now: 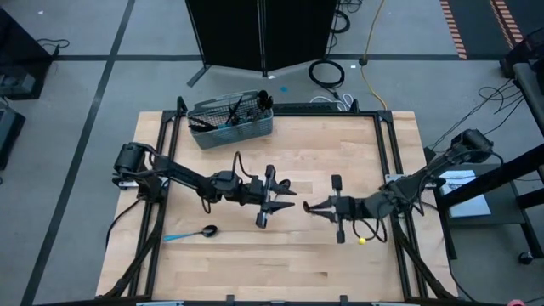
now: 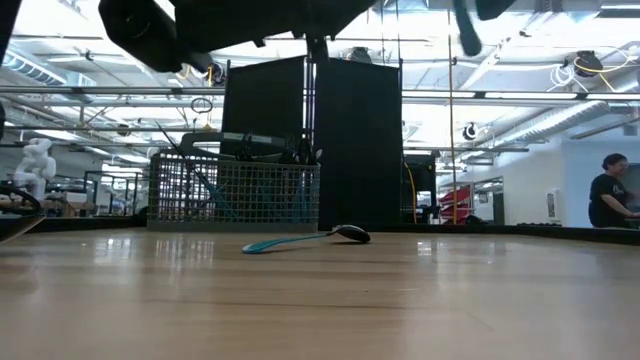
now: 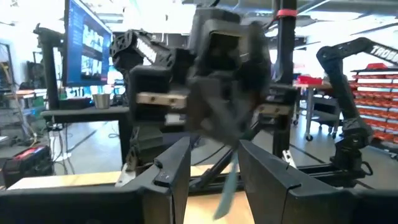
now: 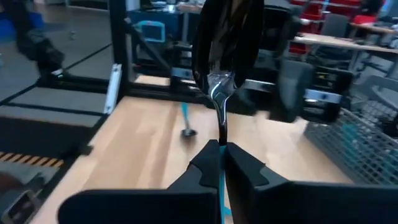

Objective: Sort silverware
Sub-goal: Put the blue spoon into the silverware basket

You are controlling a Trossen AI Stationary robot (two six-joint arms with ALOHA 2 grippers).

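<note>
My right gripper (image 1: 308, 206) (image 4: 222, 149) hovers over the table's middle, shut on a spoon (image 4: 219, 56) with a dark head and a light-blue handle. My left gripper (image 1: 287, 205) (image 3: 214, 149) faces it from the left at a short distance, open. In the left wrist view the blue handle (image 3: 227, 186) shows between the left fingers, and they do not touch it. A second blue-handled spoon (image 1: 191, 233) (image 2: 310, 238) lies flat on the table near the left arm. The grey wire-mesh basket (image 1: 231, 121) (image 2: 235, 190) stands at the far edge with several utensils upright in it. My right gripper pinches the spoon between its two fingers where the dark neck (image 4: 220, 132) meets the blue handle. The dark head sticks out beyond the fingertips toward my left gripper. The spoon is lifted clear of the table.
A small yellow object (image 1: 363, 240) hangs from the cable on the right arm. Black frame rails (image 1: 387, 144) border the wooden top. A person (image 2: 610, 195) sits far off in the room behind. Bare wood lies along the near edge (image 1: 280, 272).
</note>
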